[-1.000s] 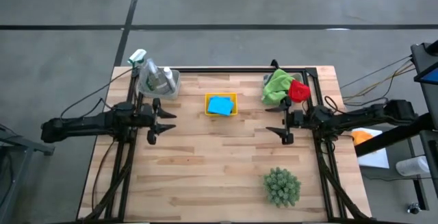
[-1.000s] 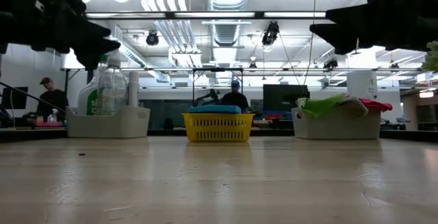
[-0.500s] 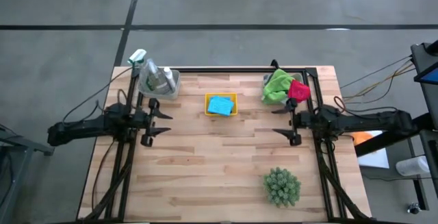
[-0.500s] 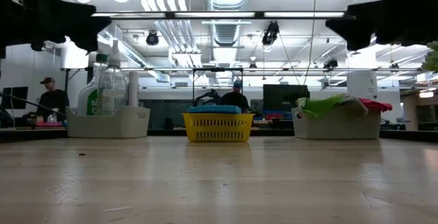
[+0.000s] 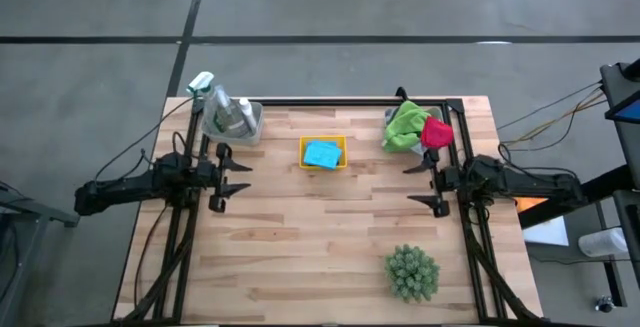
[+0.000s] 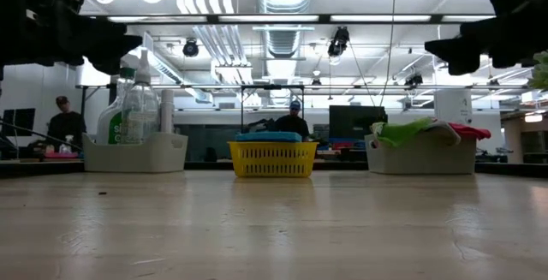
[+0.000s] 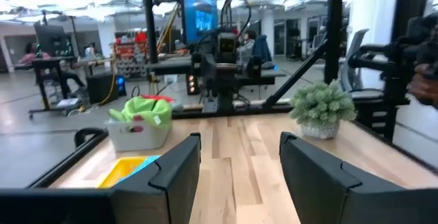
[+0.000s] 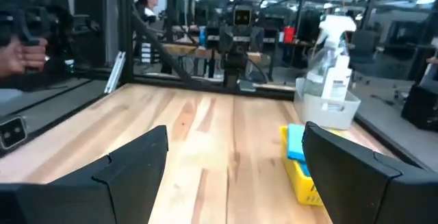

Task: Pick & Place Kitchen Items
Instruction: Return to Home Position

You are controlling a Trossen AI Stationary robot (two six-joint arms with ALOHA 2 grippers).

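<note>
While both hover above the table (image 5: 320, 237), the left gripper (image 5: 238, 179) stands half open and the right gripper (image 5: 414, 186) spread wide, both empty; print on the bottle (image 8: 334, 63) is unreadable.

overhead down, low level, wrists inward; all share yellow bin (image 5: 343, 153)

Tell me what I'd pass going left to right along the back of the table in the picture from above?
First the spray bottle in its grey tub → yellow bin with the blue sponge → green cloth → red cloth.
</note>
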